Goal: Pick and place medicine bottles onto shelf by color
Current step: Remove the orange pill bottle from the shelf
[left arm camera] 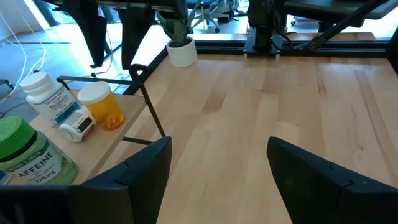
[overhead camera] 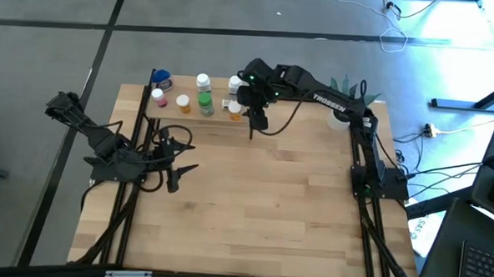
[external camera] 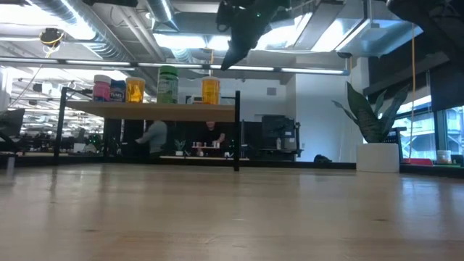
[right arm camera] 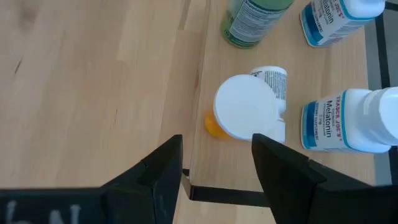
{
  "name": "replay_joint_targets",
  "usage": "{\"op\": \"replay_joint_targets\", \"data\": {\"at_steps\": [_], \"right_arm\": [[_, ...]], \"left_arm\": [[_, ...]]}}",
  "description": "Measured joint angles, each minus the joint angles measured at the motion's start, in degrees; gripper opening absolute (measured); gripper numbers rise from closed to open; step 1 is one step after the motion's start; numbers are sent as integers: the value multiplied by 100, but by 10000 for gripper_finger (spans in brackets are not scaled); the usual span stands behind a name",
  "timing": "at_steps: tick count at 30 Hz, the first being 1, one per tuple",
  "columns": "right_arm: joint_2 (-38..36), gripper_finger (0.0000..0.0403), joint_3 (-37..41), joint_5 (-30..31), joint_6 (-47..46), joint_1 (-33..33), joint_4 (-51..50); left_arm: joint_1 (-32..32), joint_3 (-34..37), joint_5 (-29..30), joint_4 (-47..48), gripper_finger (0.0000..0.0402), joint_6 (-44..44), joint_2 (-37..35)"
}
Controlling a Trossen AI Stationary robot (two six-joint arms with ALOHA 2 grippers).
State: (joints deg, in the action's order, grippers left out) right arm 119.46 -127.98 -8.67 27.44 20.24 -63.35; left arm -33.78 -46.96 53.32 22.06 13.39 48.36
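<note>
Medicine bottles (overhead camera: 197, 97) stood in a row on the shelf (overhead camera: 199, 124), which ran along the far edge of the table (overhead camera: 252, 205) toward its far left corner. In the high view the row held a blue bottle (overhead camera: 161, 79) and a pink bottle (overhead camera: 158, 95) at the left end, then an orange bottle (overhead camera: 183, 104), a green bottle (overhead camera: 205, 102) with a white bottle (overhead camera: 203, 81) behind it, and a second orange bottle (overhead camera: 235, 111) at the right end, close to the shelf's front edge. A small white bottle (right arm camera: 272, 99) lay on its side just behind that orange one, with an upright white Melatonin bottle (right arm camera: 351, 121) beside it.

The right gripper (overhead camera: 253, 118) hung above the shelf's right end, over the second orange bottle. Its fingers (right arm camera: 158, 171) stood apart and empty, with the bottle's white cap showing between them, below them and untouched, in the right wrist view.

The left gripper (overhead camera: 174, 175) waited high over the table near its left edge, in front of the shelf, its fingers (left arm camera: 146, 168) also spread and holding nothing.

A potted plant (overhead camera: 345, 99) stood at the table's far right corner. In the low view, a person (external camera: 154, 138) was visible in the room beyond the table, seen under the shelf.
</note>
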Motion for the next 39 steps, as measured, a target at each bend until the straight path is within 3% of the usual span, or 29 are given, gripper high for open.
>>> {"op": "replay_joint_targets", "data": {"at_steps": [9,16,25,34,39], "right_arm": [[0,195,0,154,9,-60,-34],[-16,195,-81,216,-17,-53,-295],[-20,195,14,176,116,198,-36],[-11,195,430,-1089,131,943,822],[-9,195,832,-1264,193,1050,1187]], "left_arm": [[138,0,227,0,259,6,0],[984,0,248,0,259,-307,0],[1968,0,-940,2,259,-562,-26],[2103,0,-1147,2,259,-631,-26],[2103,0,-1147,2,259,-636,-26]]}}
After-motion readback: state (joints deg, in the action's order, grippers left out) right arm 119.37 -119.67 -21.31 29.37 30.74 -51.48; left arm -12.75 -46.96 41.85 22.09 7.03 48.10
